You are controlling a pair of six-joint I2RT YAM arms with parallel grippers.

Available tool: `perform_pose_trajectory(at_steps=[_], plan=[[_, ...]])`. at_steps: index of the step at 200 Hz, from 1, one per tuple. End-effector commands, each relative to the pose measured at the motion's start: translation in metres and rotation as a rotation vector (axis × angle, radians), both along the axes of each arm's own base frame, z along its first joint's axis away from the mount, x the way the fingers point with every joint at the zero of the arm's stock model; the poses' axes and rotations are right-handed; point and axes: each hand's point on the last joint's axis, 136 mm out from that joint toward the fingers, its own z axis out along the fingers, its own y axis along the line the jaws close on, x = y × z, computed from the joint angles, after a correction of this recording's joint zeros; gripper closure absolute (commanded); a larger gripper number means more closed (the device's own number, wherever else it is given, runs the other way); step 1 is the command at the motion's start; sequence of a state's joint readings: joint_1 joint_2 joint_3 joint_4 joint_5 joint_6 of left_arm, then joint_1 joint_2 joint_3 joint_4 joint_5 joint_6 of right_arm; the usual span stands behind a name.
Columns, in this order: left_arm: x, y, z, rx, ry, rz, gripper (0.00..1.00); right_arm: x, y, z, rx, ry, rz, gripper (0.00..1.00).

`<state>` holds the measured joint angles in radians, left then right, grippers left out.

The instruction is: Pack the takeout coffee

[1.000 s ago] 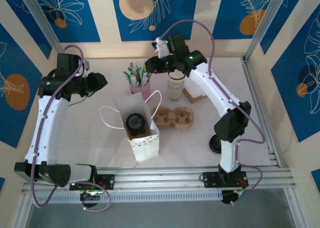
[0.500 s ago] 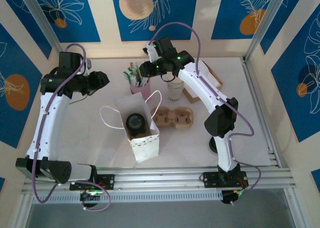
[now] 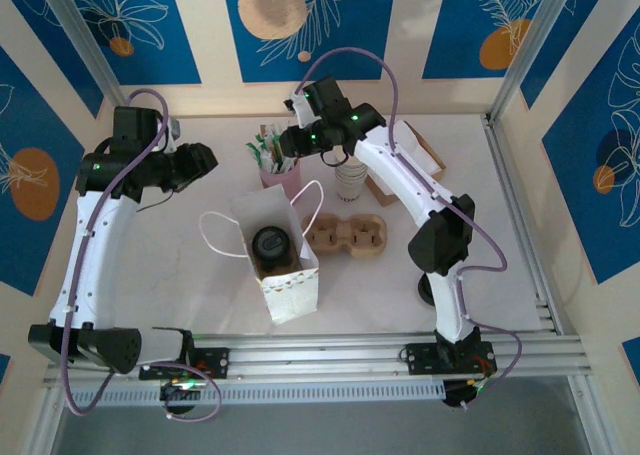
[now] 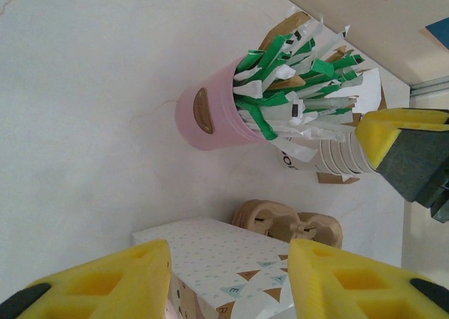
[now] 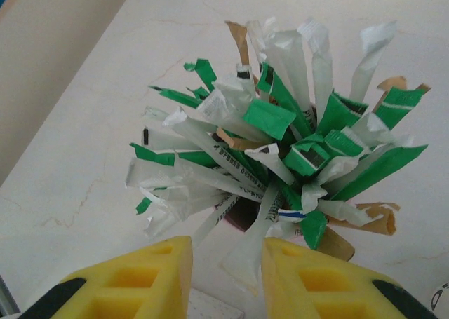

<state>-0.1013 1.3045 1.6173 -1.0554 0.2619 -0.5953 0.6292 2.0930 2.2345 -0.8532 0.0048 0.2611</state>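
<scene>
A white paper bag (image 3: 287,275) stands open mid-table with a black-lidded coffee cup (image 3: 270,245) inside it. Behind it, a pink cup (image 3: 281,178) is stuffed with green and white sachets (image 5: 280,144). My right gripper (image 3: 290,143) hovers just above those sachets, open. In the right wrist view its yellow fingers (image 5: 133,284) straddle the loose end of one white sachet (image 5: 270,245) without pressing it. My left gripper (image 3: 205,159) hangs open to the left of the pink cup (image 4: 203,116), above the bag (image 4: 224,263), holding nothing.
A stack of paper cups (image 3: 350,180) stands right of the pink cup, with a brown cardboard piece (image 3: 405,175) behind it. A cardboard cup carrier (image 3: 348,237) lies right of the bag. Aluminium rails (image 3: 520,205) edge the table's right side.
My right arm has come down a little over the pink cup's sachets. The left arm has hardly moved.
</scene>
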Motion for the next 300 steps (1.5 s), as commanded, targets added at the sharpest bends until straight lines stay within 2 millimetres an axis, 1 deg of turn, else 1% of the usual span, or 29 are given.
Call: perform_pose_trajectory(at_steps=[1, 20, 43, 50, 54, 67, 83, 99, 118, 134, 157, 175, 209, 222, 239, 252, 263, 276, 300], plan=[[-0.006, -0.007, 0.003, -0.023, -0.005, -0.030, 0.52, -0.003, 0.001, -0.003, -0.018, -0.009, 0.014, 0.67], [-0.007, -0.006, 0.004, -0.021, -0.008, -0.031, 0.52, -0.002, 0.001, -0.004, -0.025, -0.017, 0.010, 0.69], [-0.007, -0.007, 0.005, -0.022, -0.011, -0.031, 0.52, -0.002, 0.001, 0.001, -0.027, -0.031, 0.004, 0.75], [-0.007, -0.007, 0.005, -0.024, -0.012, -0.033, 0.52, -0.002, 0.001, 0.002, -0.032, -0.039, 0.005, 0.78], [-0.007, -0.007, 0.005, -0.024, -0.010, -0.034, 0.52, -0.002, 0.002, 0.003, -0.033, -0.043, 0.007, 0.84], [-0.006, -0.007, 0.004, -0.025, -0.008, -0.032, 0.52, -0.002, 0.000, 0.005, -0.037, -0.049, 0.002, 0.94], [-0.007, -0.006, 0.005, -0.022, -0.012, -0.031, 0.52, -0.001, -0.002, 0.006, -0.044, -0.052, -0.005, 0.97], [-0.007, -0.006, 0.005, -0.022, -0.015, -0.028, 0.52, -0.003, -0.002, 0.013, -0.035, -0.061, -0.002, 1.00], [-0.007, -0.007, 0.008, -0.027, -0.024, -0.031, 0.52, -0.006, -0.002, 0.027, -0.011, -0.084, -0.001, 1.00], [-0.009, -0.005, 0.011, -0.021, -0.036, -0.028, 0.52, -0.010, -0.004, 0.043, 0.015, -0.104, -0.008, 1.00], [-0.013, -0.003, 0.017, -0.008, -0.053, -0.022, 0.52, -0.016, -0.014, 0.073, 0.042, -0.138, -0.033, 1.00], [-0.017, -0.004, 0.019, -0.016, -0.058, -0.025, 0.52, -0.025, -0.024, 0.099, 0.070, -0.163, -0.046, 1.00], [-0.021, -0.007, 0.025, -0.035, -0.066, -0.037, 0.51, -0.058, -0.044, 0.154, 0.150, -0.223, -0.037, 1.00], [-0.020, -0.008, 0.024, -0.028, -0.049, -0.042, 0.51, -0.076, -0.053, 0.176, 0.187, -0.251, -0.024, 1.00], [-0.018, -0.011, 0.031, -0.032, -0.057, -0.042, 0.51, -0.099, -0.068, 0.202, 0.231, -0.282, -0.019, 1.00], [-0.015, -0.017, 0.036, -0.039, -0.076, -0.050, 0.50, -0.119, -0.079, 0.219, 0.267, -0.301, -0.013, 1.00], [-0.014, -0.023, 0.039, -0.041, -0.089, -0.060, 0.50, -0.137, -0.086, 0.229, 0.299, -0.307, 0.010, 1.00], [-0.012, -0.030, 0.038, -0.039, -0.088, -0.074, 0.49, -0.159, -0.094, 0.240, 0.333, -0.322, 0.040, 1.00], [-0.009, -0.047, 0.036, -0.031, -0.086, -0.107, 0.49, -0.195, -0.107, 0.253, 0.387, -0.325, 0.078, 1.00]])
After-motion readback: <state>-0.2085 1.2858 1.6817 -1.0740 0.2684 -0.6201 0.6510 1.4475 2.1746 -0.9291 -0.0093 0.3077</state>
